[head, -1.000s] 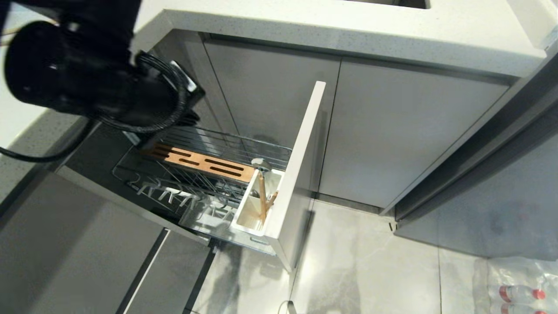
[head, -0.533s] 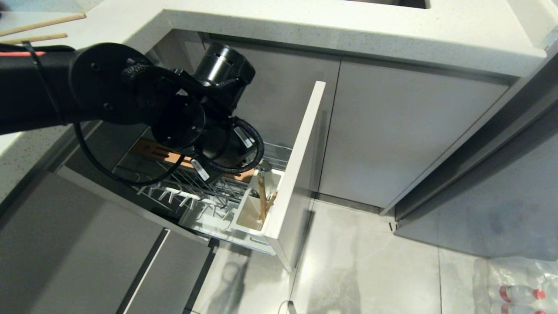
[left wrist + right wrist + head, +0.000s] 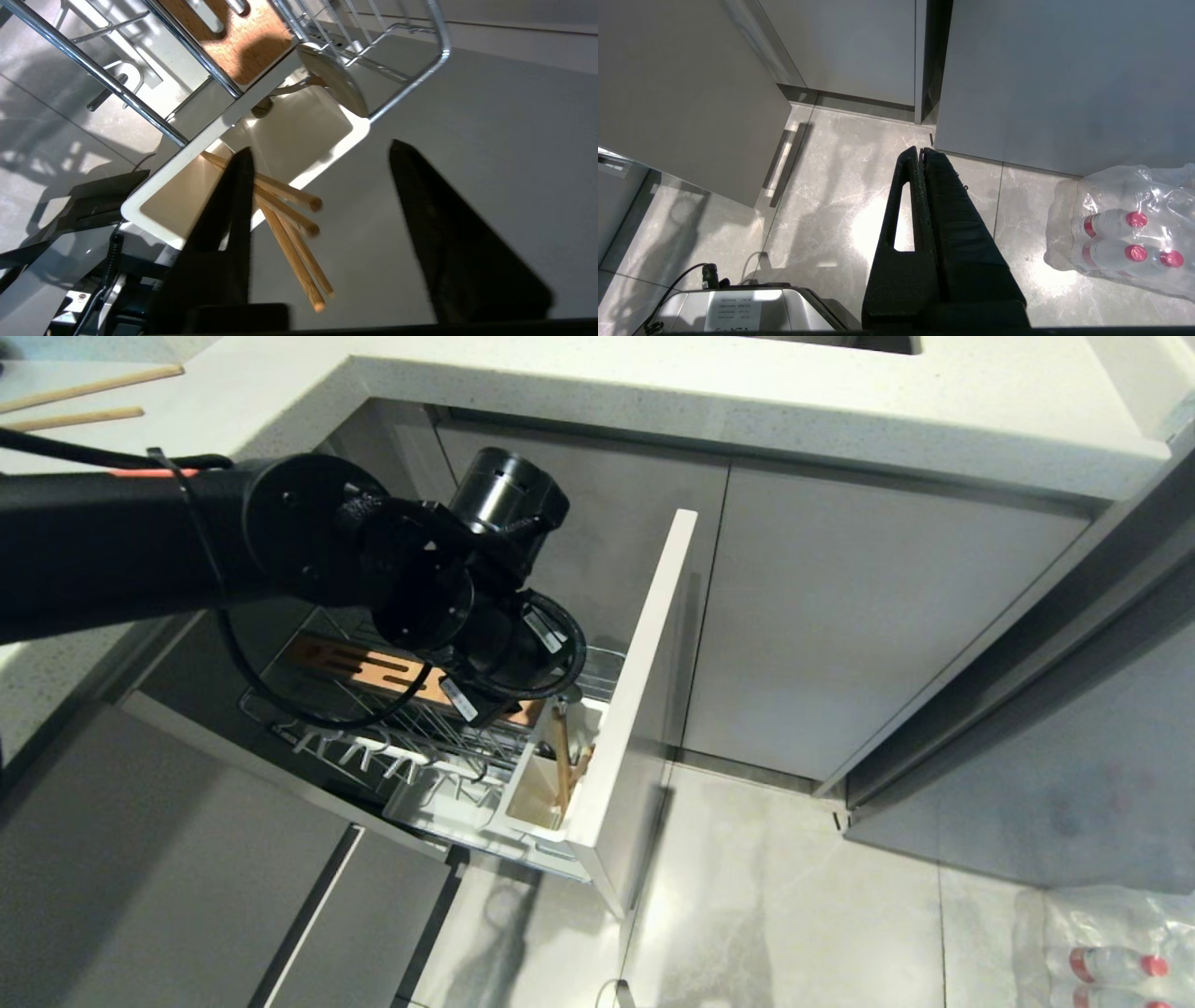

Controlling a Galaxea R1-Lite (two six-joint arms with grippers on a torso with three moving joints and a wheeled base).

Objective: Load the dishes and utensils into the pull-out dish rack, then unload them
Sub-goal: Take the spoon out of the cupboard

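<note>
The pull-out dish rack stands drawn out, with its pale front panel on the right. Its white utensil cup holds several light-wood chopsticks. My left arm reaches in over the rack, and its wrist hides the gripper in the head view. In the left wrist view the left gripper is open just above the cup. The chopsticks' upper ends lie between its fingers, ungripped. The metal spoon leans at the cup's far end. My right gripper hangs shut over the floor. The dishes are out of view.
Two more chopsticks lie on the white counter at the back left. The brown slotted strip runs along the rack's back. Grey cabinet doors stand behind it. A wrapped pack of bottles sits on the tiled floor at the right.
My left arm has swung down from close before the camera at the upper left. It has moved rightward over the rack to the cup end. The rack has not moved.
</note>
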